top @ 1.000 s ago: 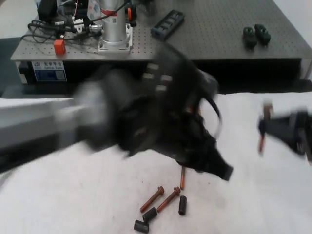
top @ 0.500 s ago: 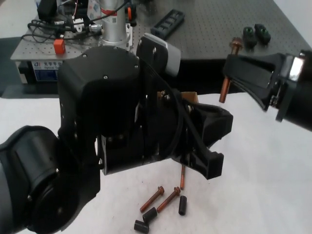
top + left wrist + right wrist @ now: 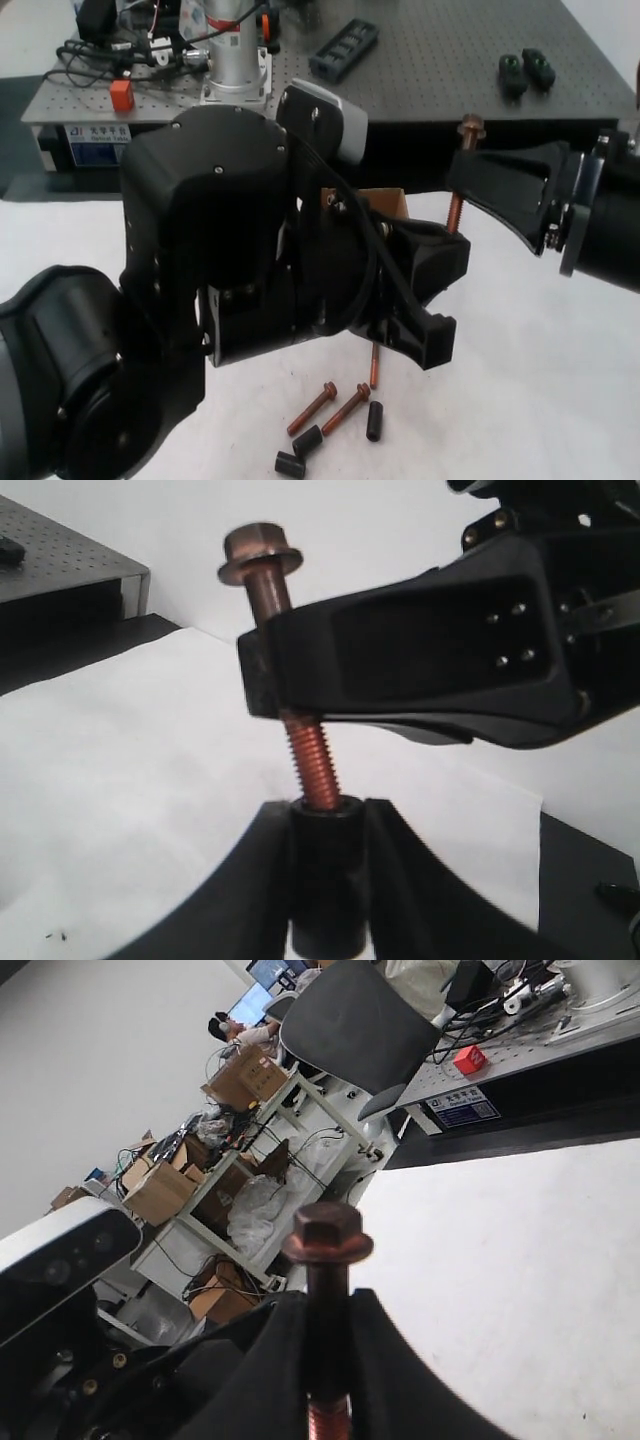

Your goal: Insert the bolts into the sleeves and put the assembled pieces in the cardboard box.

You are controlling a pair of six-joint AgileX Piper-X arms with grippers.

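Right claw (image 3: 272, 676): clamped on the shank of a copper bolt (image 3: 310, 765), just below the flanged head. The bolt stands upright, head up.

Left claw (image 3: 327, 816): clamped on a black sleeve (image 3: 325, 880), which is held upright between the two fingers.

Position of parts: the bolt's threaded end meets the top opening of the sleeve (how deep it sits cannot be told). Both parts are held in the air above the white table (image 3: 560, 380), to the right of the cardboard box (image 3: 386, 202).

Loose stock on the table, near the front edge:
- three bolts (image 3: 346, 408), lying flat
- three black sleeves (image 3: 374, 421), lying just beside those bolts
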